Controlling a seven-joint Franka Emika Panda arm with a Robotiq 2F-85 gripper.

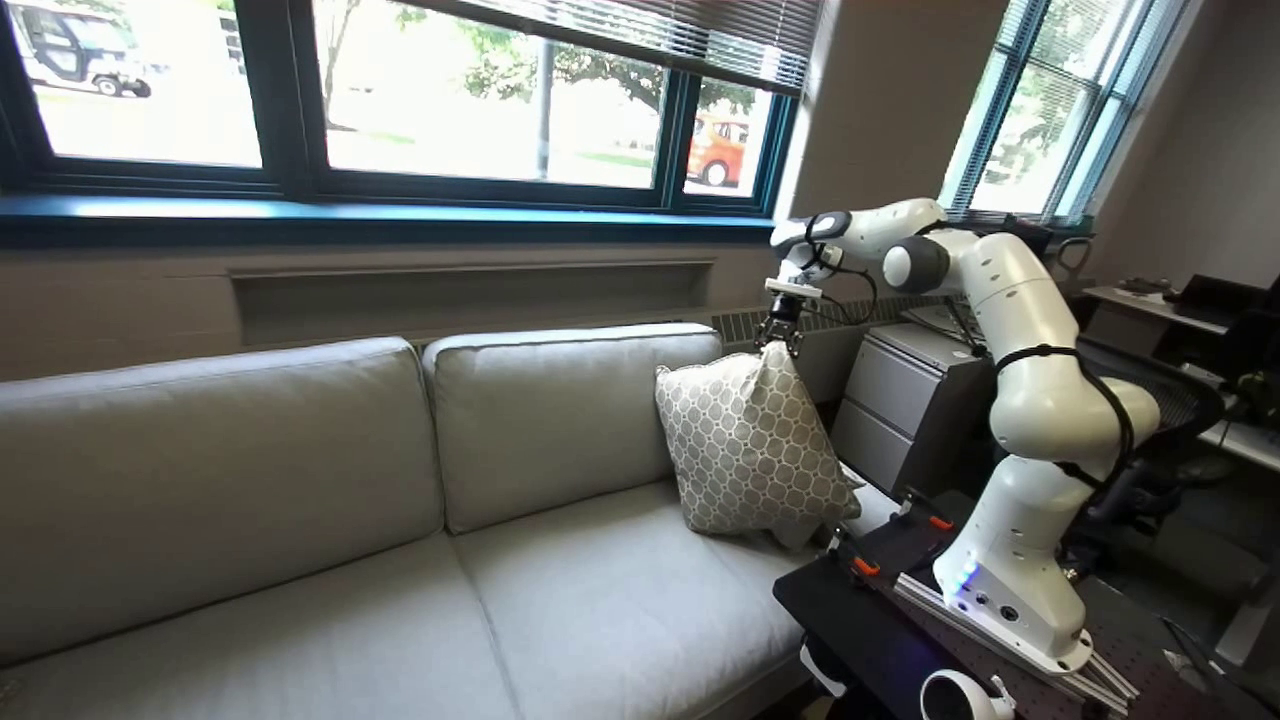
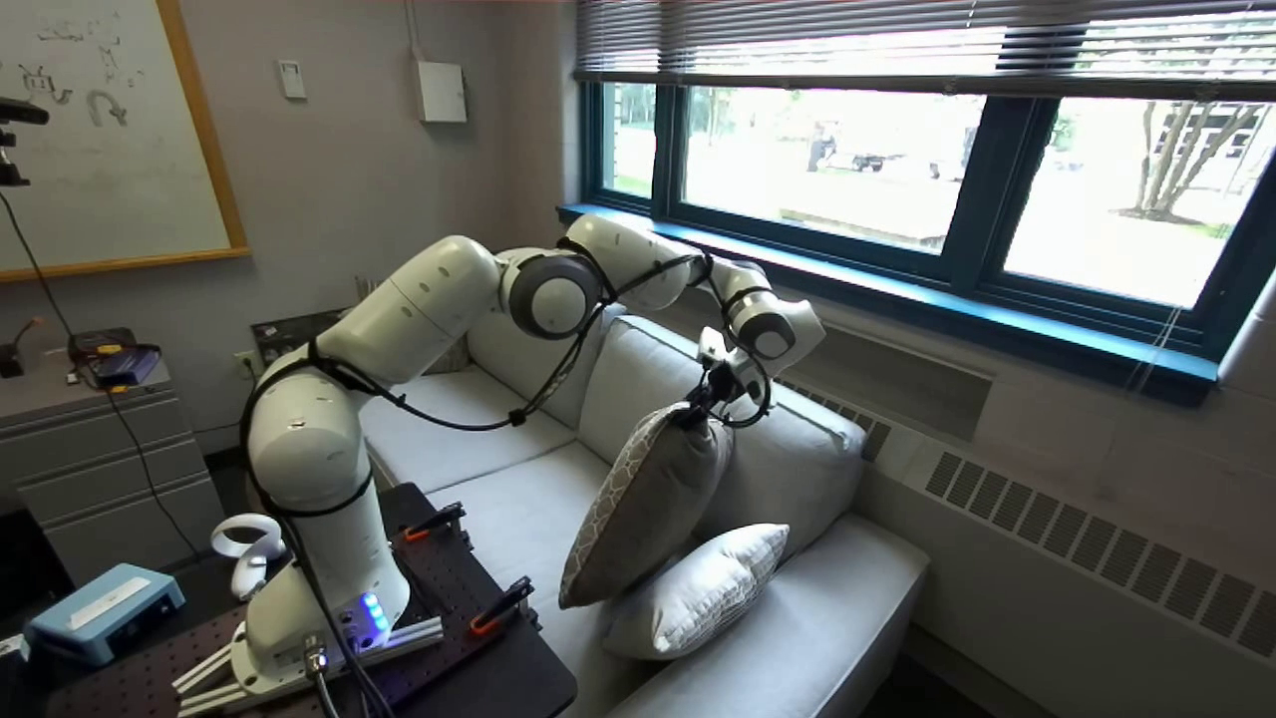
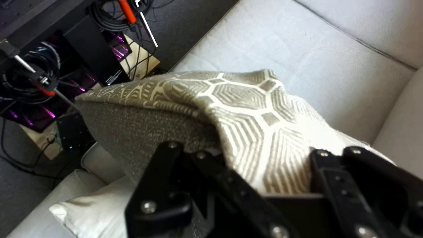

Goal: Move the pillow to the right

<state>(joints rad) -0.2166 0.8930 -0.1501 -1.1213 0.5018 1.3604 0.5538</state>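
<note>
The pillow [image 1: 752, 450], beige with a white lattice pattern, stands tilted on the couch seat near its end, in front of the backrest. In both exterior views my gripper [image 1: 779, 343] is at its top corner, the fabric pulled up into a peak. From the side, the pillow's plain grey back [image 2: 663, 504] shows, and the gripper [image 2: 701, 407] is clamped on the upper edge. In the wrist view, bunched patterned cloth of the pillow [image 3: 251, 122] runs between the black fingers [image 3: 333, 175]; the gripper [image 3: 264, 160] is shut on it. The fingertips themselves are buried in the fabric.
A smaller white pillow [image 2: 703, 593] lies behind the patterned one, by the couch armrest [image 2: 797, 638]. Backrest cushions [image 1: 575, 420] rise behind. The robot's black table [image 2: 498, 648] with orange-tipped clamps [image 2: 503, 603] stands close to the couch. A radiator [image 2: 1077, 538] runs along the wall.
</note>
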